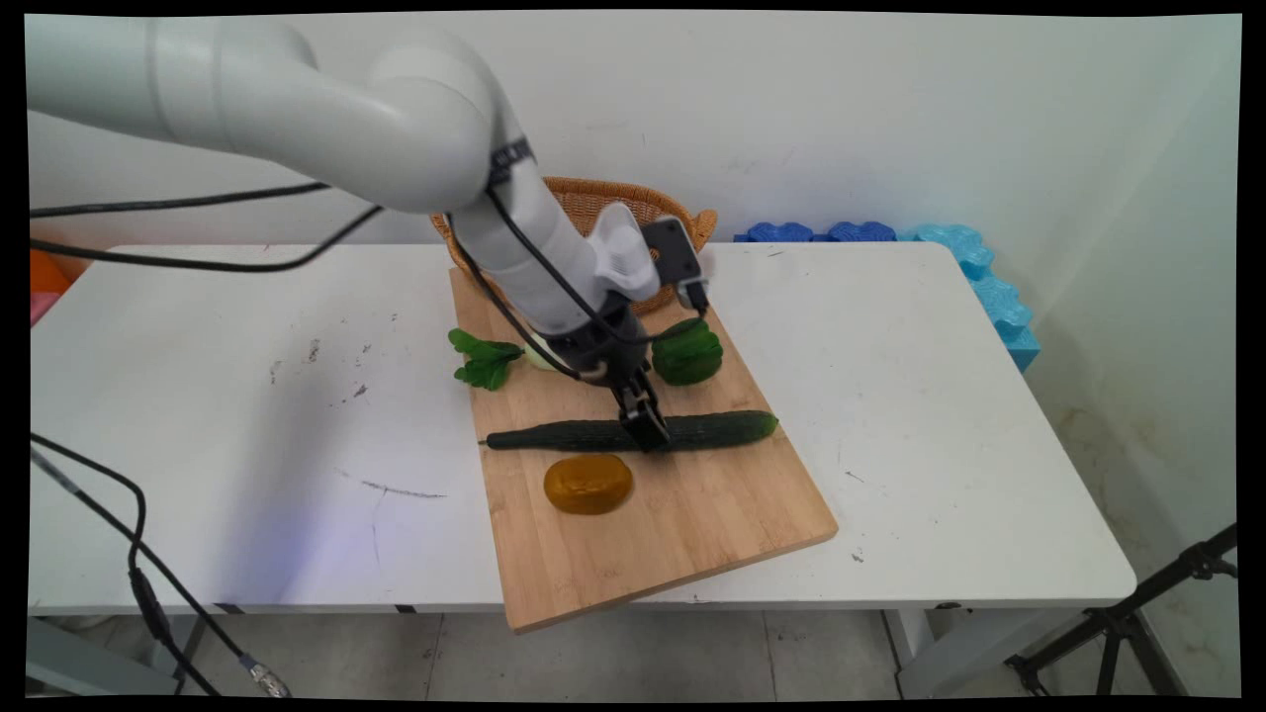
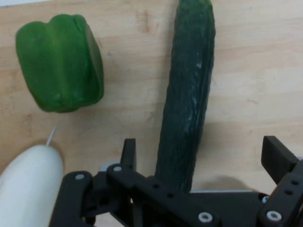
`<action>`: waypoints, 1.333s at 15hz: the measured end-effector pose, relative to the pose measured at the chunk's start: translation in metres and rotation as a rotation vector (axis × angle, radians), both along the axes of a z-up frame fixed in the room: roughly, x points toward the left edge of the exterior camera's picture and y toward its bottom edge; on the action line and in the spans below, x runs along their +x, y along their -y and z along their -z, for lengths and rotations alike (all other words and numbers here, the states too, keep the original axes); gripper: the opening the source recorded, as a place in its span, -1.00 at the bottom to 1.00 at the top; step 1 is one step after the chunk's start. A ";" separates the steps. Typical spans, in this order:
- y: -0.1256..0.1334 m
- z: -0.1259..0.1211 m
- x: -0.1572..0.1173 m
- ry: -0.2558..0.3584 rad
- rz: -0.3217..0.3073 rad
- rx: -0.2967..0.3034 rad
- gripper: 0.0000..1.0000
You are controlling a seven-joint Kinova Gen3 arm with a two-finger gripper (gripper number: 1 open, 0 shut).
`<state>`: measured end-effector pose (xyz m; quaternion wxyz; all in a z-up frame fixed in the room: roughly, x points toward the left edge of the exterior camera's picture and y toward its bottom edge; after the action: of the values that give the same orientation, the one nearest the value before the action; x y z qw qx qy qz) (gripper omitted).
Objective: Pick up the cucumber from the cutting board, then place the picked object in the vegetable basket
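On the wooden cutting board [image 1: 692, 514], nearest the bench's [image 1: 247, 445] front edge, lies a brown-orange rounded lump [image 1: 587, 484], just in front of the cucumber [image 1: 633, 433]. The cucumber is the landmark: it lies flat across the board, long axis left to right in the main view, blunt end to the right, thin stem tip to the left. The gripper [image 1: 645, 427] stands over its middle, jaws spread wide with one finger on each side of the cucumber and neither pad seen pressing it; they hold nothing. A sound grip here, I judge, calls for the jaws square across the long axis, near the middle so it balances. Behind the cucumber sits a green bell pepper [image 1: 686, 352], and beside that a white radish [image 2: 28, 182] with green leaves [image 1: 485, 361]. Farther back, a wicker basket [image 1: 593, 203] stands at the board's far end.
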<state>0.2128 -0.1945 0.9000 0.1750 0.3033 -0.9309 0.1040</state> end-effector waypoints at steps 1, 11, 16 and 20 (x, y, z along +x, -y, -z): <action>0.003 0.007 -0.004 0.006 -0.001 0.004 1.00; 0.023 0.055 -0.032 0.050 -0.002 0.020 1.00; 0.028 0.066 -0.036 0.067 0.001 0.015 -1.00; 0.027 0.064 -0.034 0.089 0.033 -0.013 -1.00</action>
<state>0.1783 -0.2213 0.8357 0.1370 0.2819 -0.9419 0.1207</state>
